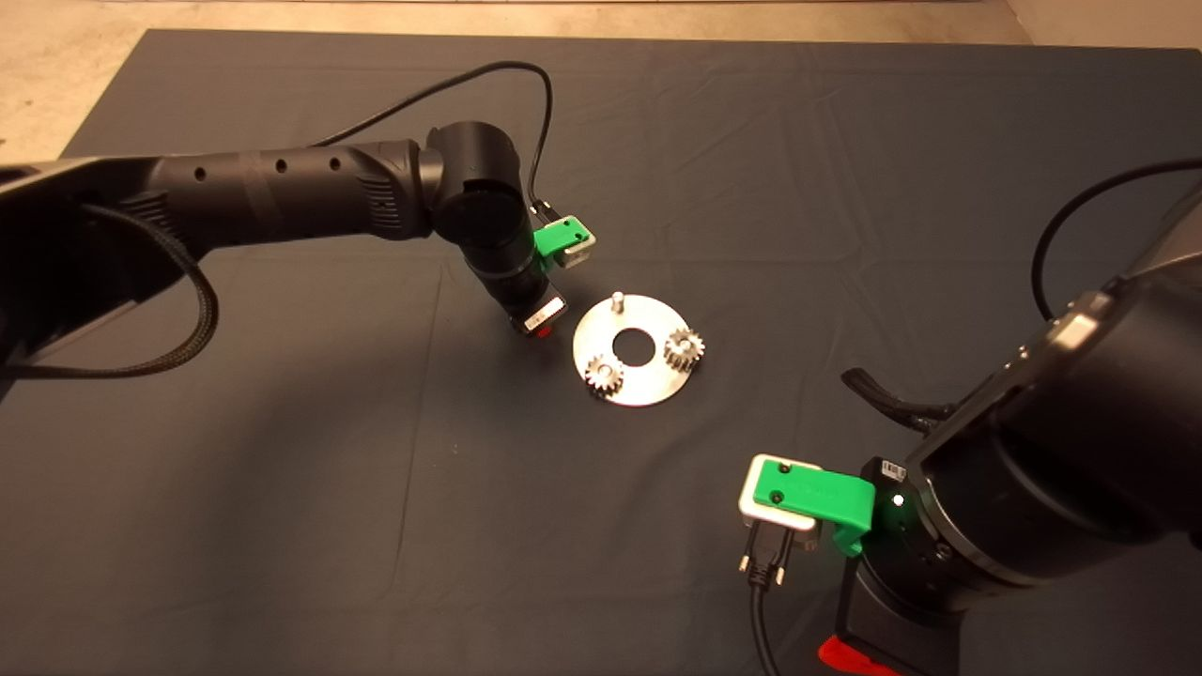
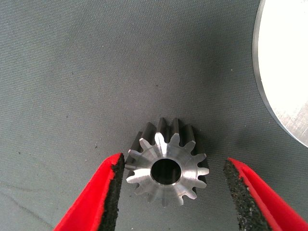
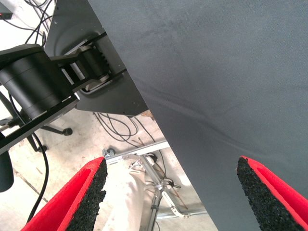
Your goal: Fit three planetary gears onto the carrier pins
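Your left claw (image 2: 168,192) hangs with fingers apart around the loose third gear (image 2: 166,161) on the surface, just beside the disc (image 1: 639,383); your right claw (image 3: 173,197) waits, parted.

Robot lab, dark mat (image 1: 282,488), floor cables (image 3: 118,126)

Black tubular arms (image 1: 282,183), braided black cable; green gripper mounts, red fingers (image 2: 91,197) with black pads.
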Controlling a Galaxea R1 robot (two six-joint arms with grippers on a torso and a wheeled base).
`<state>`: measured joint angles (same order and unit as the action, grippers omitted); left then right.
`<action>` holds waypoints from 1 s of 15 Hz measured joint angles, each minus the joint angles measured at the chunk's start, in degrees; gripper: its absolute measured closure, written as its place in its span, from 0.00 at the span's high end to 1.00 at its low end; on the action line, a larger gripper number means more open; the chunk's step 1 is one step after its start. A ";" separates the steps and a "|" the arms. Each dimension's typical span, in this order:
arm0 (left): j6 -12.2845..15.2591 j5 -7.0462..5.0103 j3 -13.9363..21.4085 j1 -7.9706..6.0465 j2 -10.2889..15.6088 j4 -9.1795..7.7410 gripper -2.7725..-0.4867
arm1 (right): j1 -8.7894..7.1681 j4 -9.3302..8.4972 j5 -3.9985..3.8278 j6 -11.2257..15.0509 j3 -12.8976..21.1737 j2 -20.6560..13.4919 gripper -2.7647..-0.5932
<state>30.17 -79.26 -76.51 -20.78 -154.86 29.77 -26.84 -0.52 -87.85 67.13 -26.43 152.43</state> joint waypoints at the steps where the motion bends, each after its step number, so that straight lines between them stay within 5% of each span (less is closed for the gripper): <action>1: 0.00 0.00 0.00 -0.01 -0.02 0.00 0.39 | 0.00 0.00 0.00 0.00 0.00 0.00 0.65; 15: 0.00 -0.04 0.00 -0.01 0.00 0.02 0.32 | 0.00 0.00 0.00 0.01 0.00 0.00 0.65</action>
<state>30.17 -79.30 -76.51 -20.78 -154.86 29.79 -26.84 -0.52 -87.85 67.14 -26.43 152.43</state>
